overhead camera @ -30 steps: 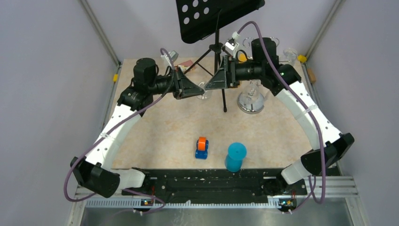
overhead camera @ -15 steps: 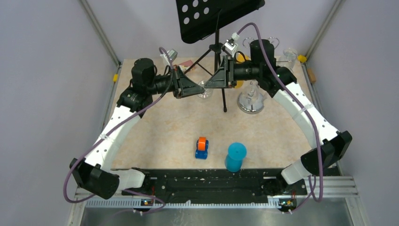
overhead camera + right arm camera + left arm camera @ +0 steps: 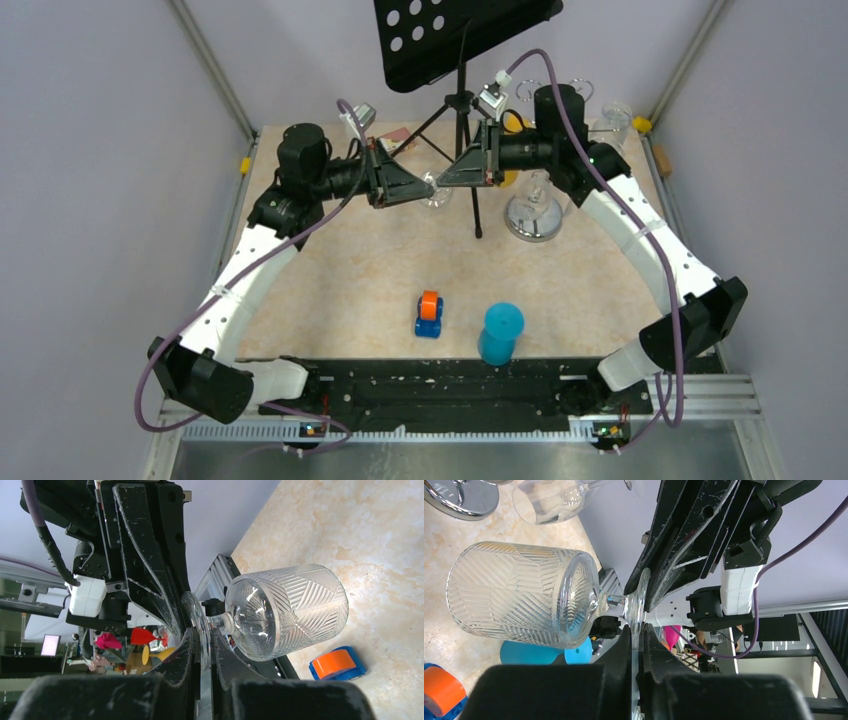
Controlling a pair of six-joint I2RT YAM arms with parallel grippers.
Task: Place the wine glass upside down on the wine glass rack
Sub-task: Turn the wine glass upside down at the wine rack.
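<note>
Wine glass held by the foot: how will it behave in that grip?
Likely fragile: the wine glass looks like thin clear glass. Probably slippery: left gripper and right gripper pinch only its smooth foot. Its bowl hangs straight down, so it may pivot.

Right pincer [image 3: 202, 639] and left pincer [image 3: 180, 612] both clamp the wine glass [image 3: 287, 610] foot; its ribbed bowl hangs upside down

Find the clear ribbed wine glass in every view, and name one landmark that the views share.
Top external: the clear ribbed wine glass is small, at upper centre.
Left wrist: the glass appears sideways at centre-left, bowl pointing left.
Right wrist: the glass appears sideways right of centre, bowl pointing right.
Shared landmark: the orange-and-blue plastic object, at the bottom-left corner for the left wrist and at lower right for the right wrist.
</note>
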